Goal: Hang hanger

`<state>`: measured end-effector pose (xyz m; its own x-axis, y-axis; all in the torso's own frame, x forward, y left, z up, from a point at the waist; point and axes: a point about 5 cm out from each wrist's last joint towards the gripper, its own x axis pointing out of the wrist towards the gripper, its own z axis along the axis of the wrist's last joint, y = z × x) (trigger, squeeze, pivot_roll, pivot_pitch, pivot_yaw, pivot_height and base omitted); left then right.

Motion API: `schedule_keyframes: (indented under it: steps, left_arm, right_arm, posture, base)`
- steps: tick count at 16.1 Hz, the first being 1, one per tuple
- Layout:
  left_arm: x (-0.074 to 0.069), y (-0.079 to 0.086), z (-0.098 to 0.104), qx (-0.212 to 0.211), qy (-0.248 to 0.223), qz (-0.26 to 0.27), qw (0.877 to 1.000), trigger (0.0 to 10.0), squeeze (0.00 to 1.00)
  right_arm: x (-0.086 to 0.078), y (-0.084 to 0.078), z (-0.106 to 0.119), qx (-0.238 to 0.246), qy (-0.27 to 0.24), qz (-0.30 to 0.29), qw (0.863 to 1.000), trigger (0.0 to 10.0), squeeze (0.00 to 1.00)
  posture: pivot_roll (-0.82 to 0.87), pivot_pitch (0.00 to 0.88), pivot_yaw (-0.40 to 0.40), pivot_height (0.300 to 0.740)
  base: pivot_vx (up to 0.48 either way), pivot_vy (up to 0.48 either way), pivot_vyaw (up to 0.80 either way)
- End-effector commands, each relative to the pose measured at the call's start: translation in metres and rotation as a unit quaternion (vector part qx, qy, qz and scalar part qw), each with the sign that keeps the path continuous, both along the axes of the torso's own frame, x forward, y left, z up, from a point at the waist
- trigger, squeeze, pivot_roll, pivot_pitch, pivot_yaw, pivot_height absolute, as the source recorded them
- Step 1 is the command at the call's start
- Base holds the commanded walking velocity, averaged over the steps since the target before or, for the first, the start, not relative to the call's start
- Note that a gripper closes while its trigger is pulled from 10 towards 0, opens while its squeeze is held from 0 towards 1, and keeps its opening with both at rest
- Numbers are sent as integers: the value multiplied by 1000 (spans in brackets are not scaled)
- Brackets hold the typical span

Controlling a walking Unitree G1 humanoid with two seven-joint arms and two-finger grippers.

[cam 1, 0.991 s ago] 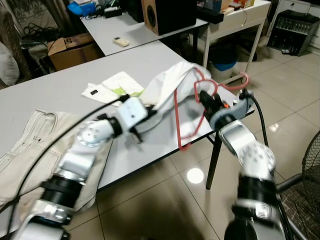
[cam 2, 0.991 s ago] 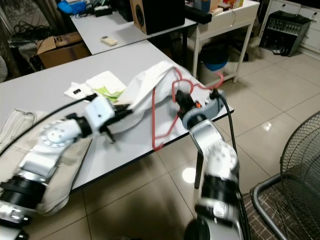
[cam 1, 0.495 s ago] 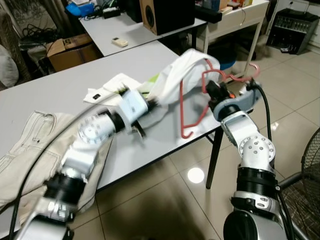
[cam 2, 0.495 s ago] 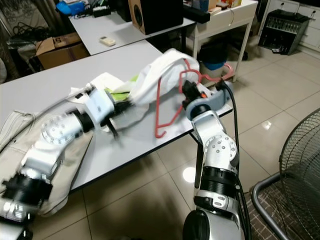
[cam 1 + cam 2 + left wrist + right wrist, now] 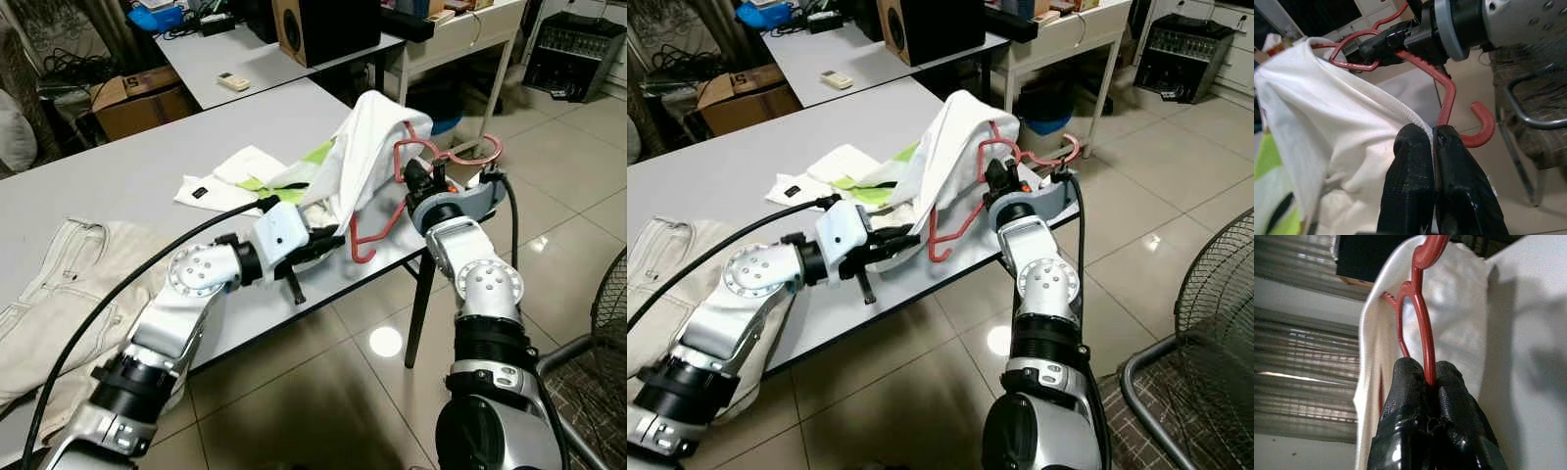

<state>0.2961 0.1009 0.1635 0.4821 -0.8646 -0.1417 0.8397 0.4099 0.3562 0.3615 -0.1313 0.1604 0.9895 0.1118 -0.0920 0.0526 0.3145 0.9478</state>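
Both arms have shifted a little to the right over the grey table (image 5: pixel 127 176) since a second ago, lifting the white garment (image 5: pixel 367 147) so it now drapes upright over the red hanger (image 5: pixel 377 230) near the table's corner. Left gripper (image 5: pixel 1433 142) pinches the garment's ribbed hem between closed fingers; right gripper (image 5: pixel 1430 377) clamps the hanger's thin red wire, its hook (image 5: pixel 480 157) jutting past the table edge.

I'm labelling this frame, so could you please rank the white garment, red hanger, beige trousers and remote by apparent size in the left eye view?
1. Beige trousers, though they are cut off by the frame edge and lie nearer the camera.
2. White garment.
3. Red hanger.
4. Remote, farthest away.
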Motion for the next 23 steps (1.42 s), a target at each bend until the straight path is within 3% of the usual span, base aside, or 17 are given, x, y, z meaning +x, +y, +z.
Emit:
schedule_keyframes:
  steps: [1, 9, 11, 12, 13, 14, 15, 16, 17, 18, 20, 21, 23]
  left_arm:
    - [-10, -4, -6, 11, 26, -46, 999, 0, 0]
    - [-17, -15, -11, 25, 34, -72, 997, 0, 0]
    - [-6, -7, -19, 40, 39, -16, 998, 0, 0]
    - [1, 0, -25, 52, 34, 24, 998, 745, 0]
    - [6, 3, -25, 54, 26, 45, 997, 1137, 0]
    - [16, 10, -17, 45, 7, 85, 995, 2471, 0]
    - [22, 15, -11, 39, -8, 107, 993, 2078, 0]
    - [38, 29, 9, 12, -44, 168, 985, 0, 0]
    - [41, 34, 17, -2, -50, 178, 983, 0, 0]
    - [40, 34, 19, -7, -49, 171, 984, 0, 0]
    - [27, 22, 16, -24, -26, 110, 993, 0, 0]
    - [19, 13, 13, -36, -10, 72, 997, 0, 0]
    - [11, 4, 6, -15, 4, 37, 999, 0, 0]
  right_arm:
    - [8, 29, 32, 79, -47, -16, 996, 10000, 0]
    - [15, 32, 40, 96, -57, -20, 994, 10000, 0]
    - [18, 29, 50, 144, -76, -28, 986, 10000, 0]
    - [16, 33, 60, 158, -102, -10, 982, 10000, 0]
    - [14, 36, 63, 142, -109, 5, 984, 10000, 0]
    - [7, 42, 64, 82, -116, 35, 989, 10000, 0]
    - [3, 44, 62, 42, -118, 51, 991, 10000, 0]
    - [-12, 41, 47, -48, -104, 76, 991, 10000, 0]
    - [-16, 27, 36, -31, -86, 49, 995, 10000, 0]
    - [-17, 20, 33, -11, -77, 32, 996, 10000, 0]
    - [-16, 5, 29, 24, -65, -7, 998, 10000, 0]
    - [-14, 5, 31, 24, -69, -14, 997, 10000, 0]
    - [-10, 11, 37, 37, -74, -13, 997, 10000, 0]
  posture:
    - [-116, 5, 149, 740]
    - [-109, 13, 145, 740]
    - [-102, 16, 120, 740]
    - [-98, 17, 108, 740]
    - [-99, 18, 107, 740]
    - [-103, 18, 99, 740]
    - [-103, 18, 99, 740]
    - [-115, 13, 105, 740]
    - [-119, 11, 109, 740]
    - [-125, 10, 117, 740]
    - [-128, 8, 125, 740]
    - [-128, 9, 127, 740]
    - [-120, 12, 123, 740]
  base:
    - [0, 0, 0]
    - [0, 0, 0]
    - [0, 0, 0]
    - [0, 0, 0]
    - [0, 0, 0]
    - [0, 0, 0]
    - [0, 0, 0]
    - [0, 0, 0]
    - [0, 0, 0]
    - [0, 0, 0]
    - [0, 0, 0]
    - [0, 0, 0]
    - [0, 0, 0]
